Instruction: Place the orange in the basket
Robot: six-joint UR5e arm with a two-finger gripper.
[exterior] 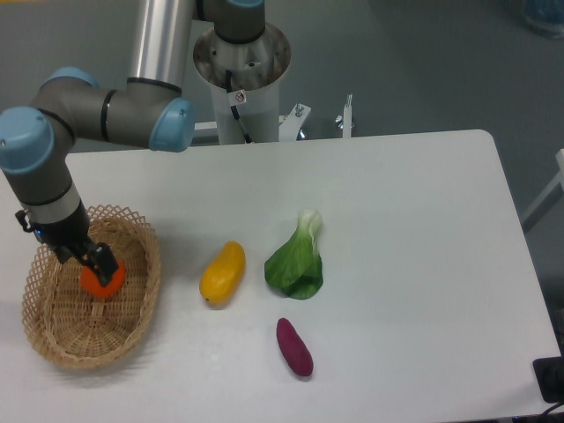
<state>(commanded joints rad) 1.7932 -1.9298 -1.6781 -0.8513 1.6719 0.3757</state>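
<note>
Starting at the left edge of the frame: the wicker basket (132, 330) sits at lower left, and the orange (101, 280) is already inside it, over the woven floor toward the upper part. The gripper (95, 264) is right on top of the orange, dark fingers reaching down from the arm's blue-capped wrist. The fingers have let go of the fruit. The orange is resting on the basket bottom.

So my read: the carry is basically done and the fruit is where it belongs. What's left is lifting the arm clear.

Moving right across the white table (414, 264): a yellow mango-looking fruit (222, 272) just beside the basket, a bok choy (297, 259) near the middle, and a purple sweet-potato-shaped vegetable (294, 346) below it.
</note>
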